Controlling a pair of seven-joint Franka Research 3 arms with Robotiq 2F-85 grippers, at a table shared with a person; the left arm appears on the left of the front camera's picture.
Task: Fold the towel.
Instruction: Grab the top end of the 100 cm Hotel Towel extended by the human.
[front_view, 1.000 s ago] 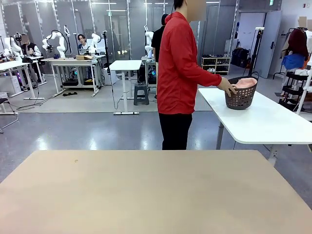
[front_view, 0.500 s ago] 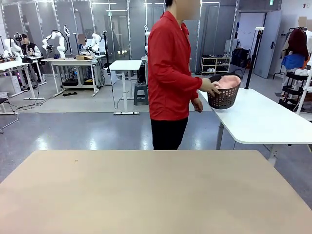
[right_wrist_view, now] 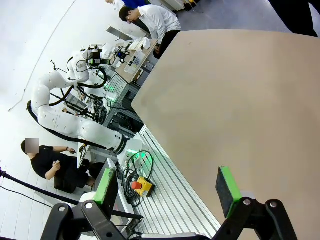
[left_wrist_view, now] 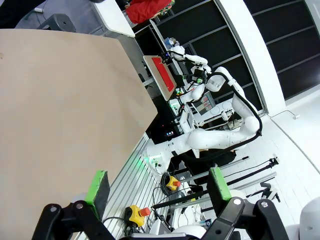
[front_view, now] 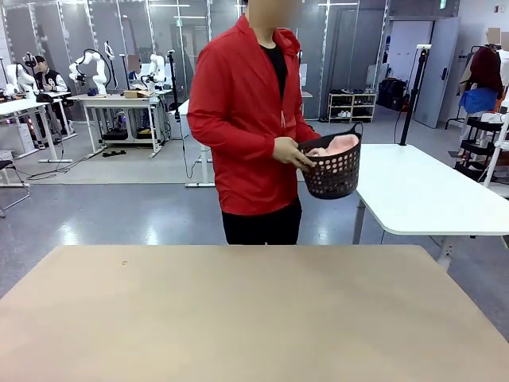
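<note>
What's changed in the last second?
The person lifted the basket holding the towel off the white side table, turned and carried it toward the picture's left, facing the robot's table. Both the left gripper and right gripper stayed open, empty.

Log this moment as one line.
towel: in basket | basket: held by person's hand | left fingers: open, empty | right fingers: open, empty

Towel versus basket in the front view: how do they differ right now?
The towel is salmon pink, the basket dark. The towel lies bunched, the basket has perforated walls. The towel sits inside the basket, which the person's hand grips. Both are carried in mid-air.
</note>
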